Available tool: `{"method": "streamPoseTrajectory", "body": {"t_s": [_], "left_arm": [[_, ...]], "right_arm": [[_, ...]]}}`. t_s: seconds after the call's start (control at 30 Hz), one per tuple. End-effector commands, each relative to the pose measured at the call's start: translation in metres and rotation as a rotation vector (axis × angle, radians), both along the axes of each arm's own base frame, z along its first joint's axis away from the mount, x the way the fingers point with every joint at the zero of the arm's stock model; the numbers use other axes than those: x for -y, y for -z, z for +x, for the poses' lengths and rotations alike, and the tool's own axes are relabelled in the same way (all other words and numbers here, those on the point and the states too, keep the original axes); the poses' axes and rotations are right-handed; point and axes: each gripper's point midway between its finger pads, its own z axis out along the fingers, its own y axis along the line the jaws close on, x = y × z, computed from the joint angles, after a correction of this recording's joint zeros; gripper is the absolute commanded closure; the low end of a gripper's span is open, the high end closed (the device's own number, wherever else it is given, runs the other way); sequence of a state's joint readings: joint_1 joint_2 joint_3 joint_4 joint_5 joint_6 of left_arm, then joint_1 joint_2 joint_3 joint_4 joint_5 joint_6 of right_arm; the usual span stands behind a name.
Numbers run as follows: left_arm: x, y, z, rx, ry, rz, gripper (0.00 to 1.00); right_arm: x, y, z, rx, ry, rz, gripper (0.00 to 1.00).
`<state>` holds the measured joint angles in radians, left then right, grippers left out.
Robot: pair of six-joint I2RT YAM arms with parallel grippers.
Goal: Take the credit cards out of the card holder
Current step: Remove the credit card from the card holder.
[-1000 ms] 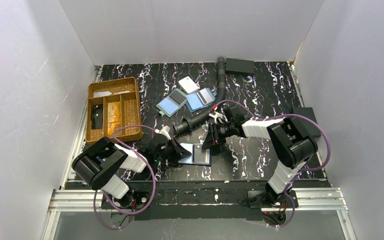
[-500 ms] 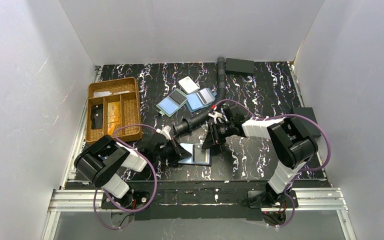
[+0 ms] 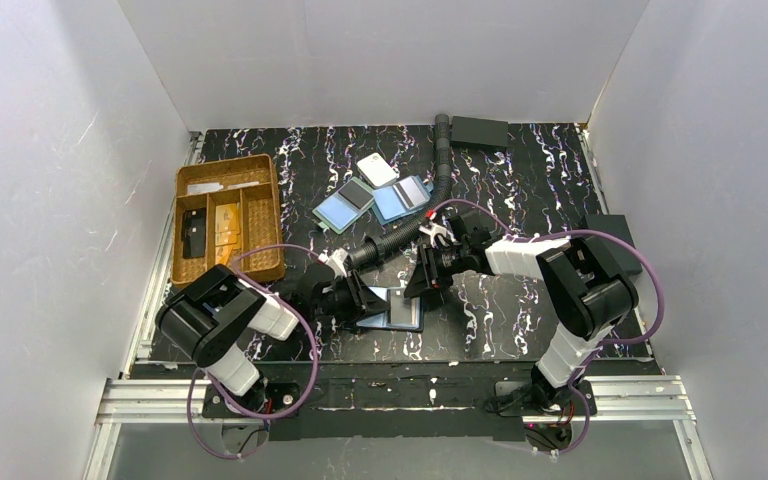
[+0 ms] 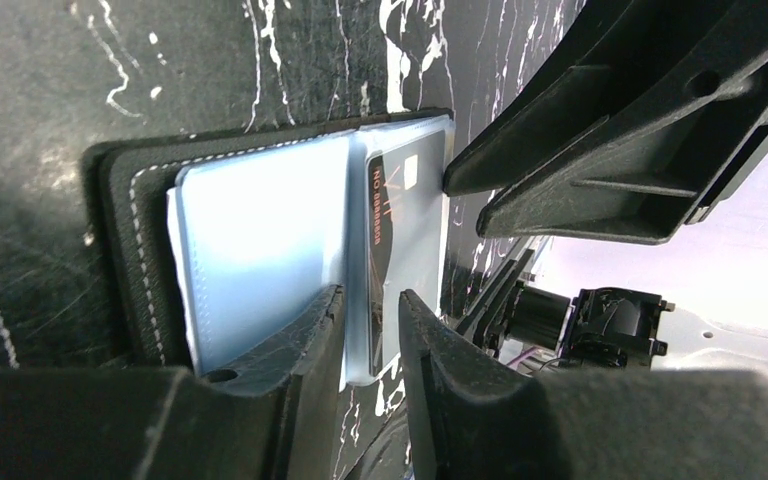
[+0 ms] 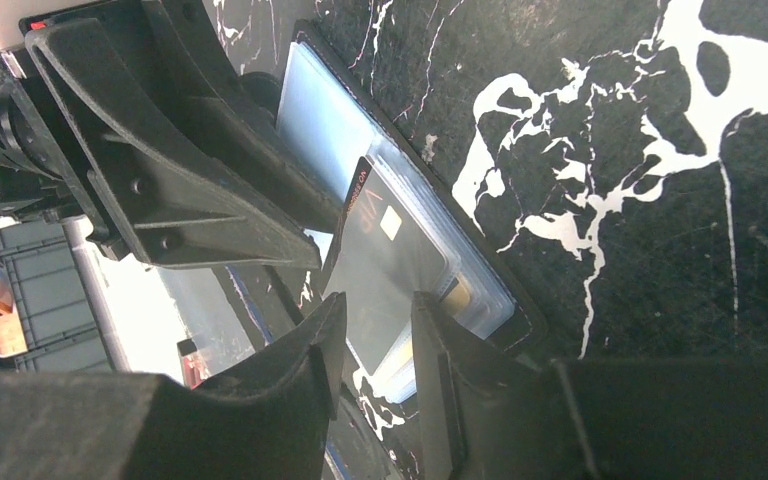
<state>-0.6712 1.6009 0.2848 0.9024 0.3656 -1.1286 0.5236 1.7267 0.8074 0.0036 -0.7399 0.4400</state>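
Observation:
The black card holder (image 3: 392,309) lies open on the marbled table between both arms. In the left wrist view a pale blue card (image 4: 260,250) sits on the holder's (image 4: 120,200) left panel. A dark card marked VIP (image 4: 405,225) lies in a clear sleeve on the right panel. My left gripper (image 4: 372,305) is narrowly open, and the sleeve's lower edge runs between its fingers. My right gripper (image 5: 378,330) is also open a little, with the dark card's (image 5: 380,260) lower end in the gap. A tan card edge (image 5: 457,292) shows in the sleeves beside its right finger.
A tan compartment tray (image 3: 225,162) stands at the left. Two blue-and-dark flat rectangles (image 3: 345,207) and a white tag (image 3: 376,168) lie behind the holder. A corrugated hose (image 3: 400,236) runs toward a black box (image 3: 479,130). Another dark box (image 3: 615,235) sits at the right.
My left gripper has slid right over the holder and its jaws have parted. The pale card it held tilted up now lies flat. The right arm has barely moved.

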Motion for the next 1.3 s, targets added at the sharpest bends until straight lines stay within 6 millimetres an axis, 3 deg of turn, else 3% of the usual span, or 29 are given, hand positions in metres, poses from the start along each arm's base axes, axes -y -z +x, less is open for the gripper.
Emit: {"method": "streamPoseTrajectory", "body": {"t_s": [0.0,0.2,0.5,0.57,0.73,0.87,1.13,1.27], "left_arm": [[0.005,0.004,0.002,-0.006,0.023,0.001,0.73],[0.008,0.013,0.003,-0.043,0.022,-0.002,0.73],[0.012,0.018,-0.001,-0.066,0.026,-0.052,0.72],[0.013,0.019,-0.001,-0.072,0.021,-0.064,0.76],[0.016,0.022,-0.001,-0.086,0.023,-0.094,1.00],[0.013,0.025,-0.002,-0.080,0.011,-0.099,1.00],[-0.025,0.041,-0.012,-0.083,-0.039,-0.025,1.00],[-0.032,0.047,-0.016,-0.087,-0.043,-0.004,1.00]], "right_arm": [[0.015,0.023,-0.005,-0.039,0.047,-0.088,0.59],[0.014,0.035,-0.010,-0.090,0.032,-0.093,0.61],[0.002,0.030,-0.020,-0.160,0.003,0.000,0.72],[0.000,0.030,-0.023,-0.171,-0.007,0.008,0.73],[-0.002,0.029,-0.025,-0.173,-0.017,0.010,0.73],[-0.001,0.028,-0.021,-0.144,-0.030,-0.003,0.71],[0.006,0.026,-0.009,-0.045,-0.068,-0.023,0.56],[0.006,0.022,-0.009,-0.008,-0.113,-0.011,0.50]]}}
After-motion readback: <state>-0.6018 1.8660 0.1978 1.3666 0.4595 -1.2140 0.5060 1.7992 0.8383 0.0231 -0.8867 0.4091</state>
